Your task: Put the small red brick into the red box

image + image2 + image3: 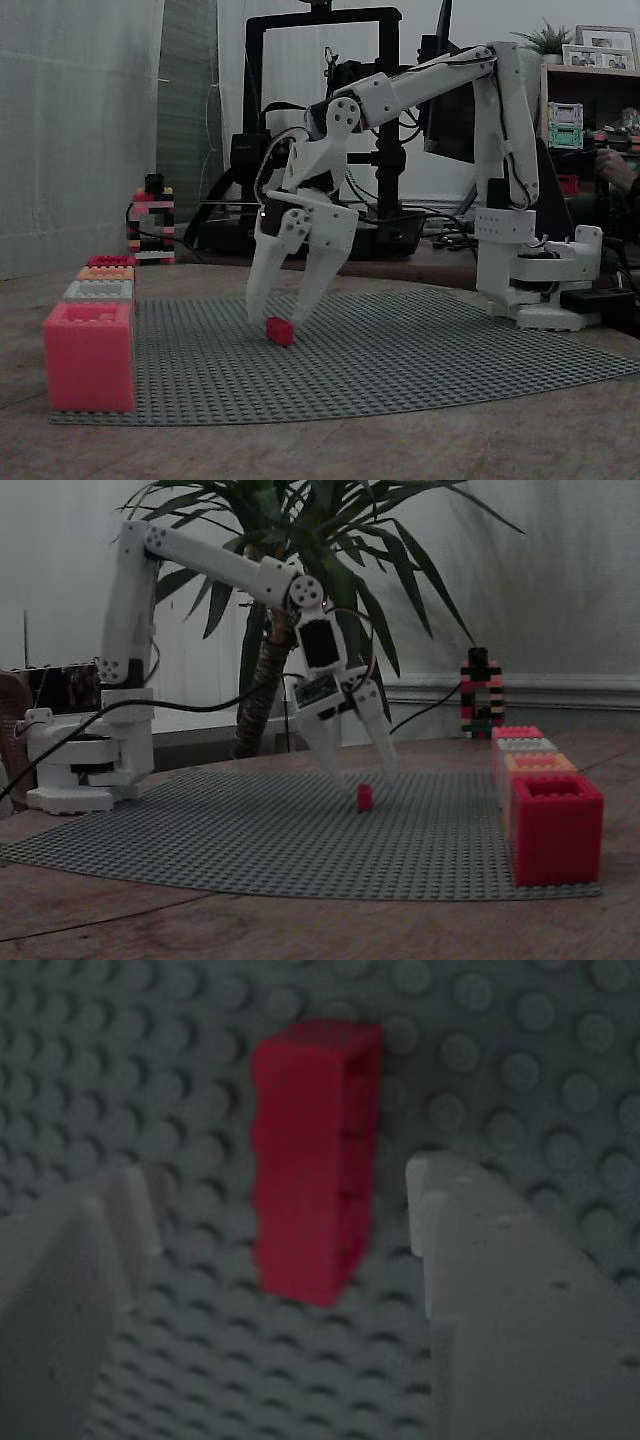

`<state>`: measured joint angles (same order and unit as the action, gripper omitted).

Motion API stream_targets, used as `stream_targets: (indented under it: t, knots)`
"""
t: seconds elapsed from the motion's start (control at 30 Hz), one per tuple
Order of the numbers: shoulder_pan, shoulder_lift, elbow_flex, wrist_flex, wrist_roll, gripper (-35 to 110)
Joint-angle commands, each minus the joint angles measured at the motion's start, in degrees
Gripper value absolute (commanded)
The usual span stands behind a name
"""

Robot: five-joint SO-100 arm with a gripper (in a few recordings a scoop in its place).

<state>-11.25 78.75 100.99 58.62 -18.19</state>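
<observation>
The small red brick [280, 331] [365, 798] stands on the grey studded baseplate [430, 350] [200, 830], near its middle. My white gripper [277, 314] [362, 772] hangs just above it, open, one finger on each side of the brick. In the wrist view the brick [312, 1155] lies lengthwise between the two fingertips [470, 1230], and my gripper [280, 1182] touches it on neither side. The red box [88, 355] [555, 828], open at the top, stands at a front corner of the baseplate, well away from the gripper.
Behind the red box runs a row of boxes: orange [538, 765], white [98, 290] and pink [110, 260]. A small tower of coloured bricks [152, 222] [480, 695] stands beyond them. The arm's base [535, 280] [85, 770] sits at the baseplate's opposite side. A potted plant [300, 570] stands behind.
</observation>
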Motion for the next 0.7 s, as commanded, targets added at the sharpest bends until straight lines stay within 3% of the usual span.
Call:
stream_targets:
  t: [0.0,0.17,0.4,0.67]
  knots:
    - [-1.58,0.79,-3.08,-0.35,-0.79,19]
    - [-1.58,-0.35,-4.22,-0.88,-0.44,1]
    - [0.44,2.64,-6.15,-5.10,3.08,0]
    - [13.97,4.75,-17.67,-10.28,9.40,0]
